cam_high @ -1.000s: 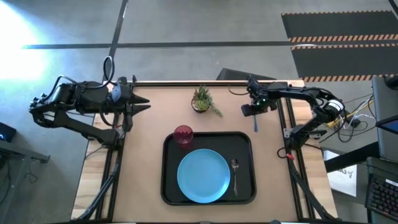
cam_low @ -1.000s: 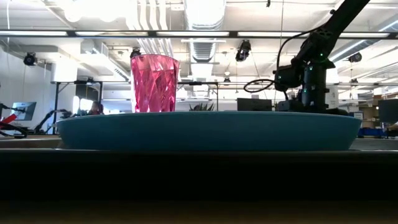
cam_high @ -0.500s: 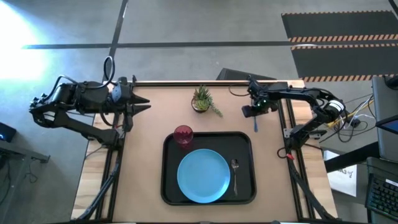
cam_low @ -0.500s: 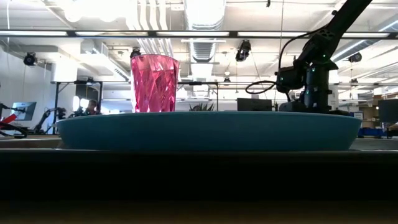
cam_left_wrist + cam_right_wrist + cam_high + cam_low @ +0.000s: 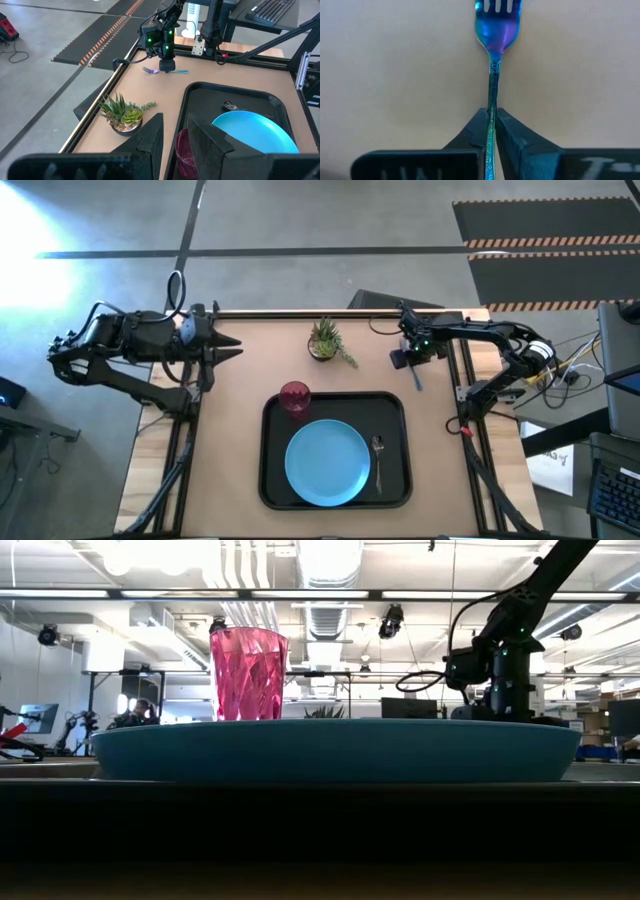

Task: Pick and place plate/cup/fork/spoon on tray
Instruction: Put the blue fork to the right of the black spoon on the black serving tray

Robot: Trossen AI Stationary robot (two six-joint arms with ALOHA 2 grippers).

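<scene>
While the left pincer [image 5: 232, 351] waits open, the right pincer [image 5: 491, 131] grips the fork [image 5: 494, 35] (no readable writing).

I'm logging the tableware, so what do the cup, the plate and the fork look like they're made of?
The cup: likely clear red plastic, since light shows through its faceted wall. The plate: smooth matte light blue, perhaps plastic or glazed ceramic; the look leaves it open. The fork, pinched by the right gripper: probably metal with an iridescent blue-violet sheen and an embossed handle.
</scene>
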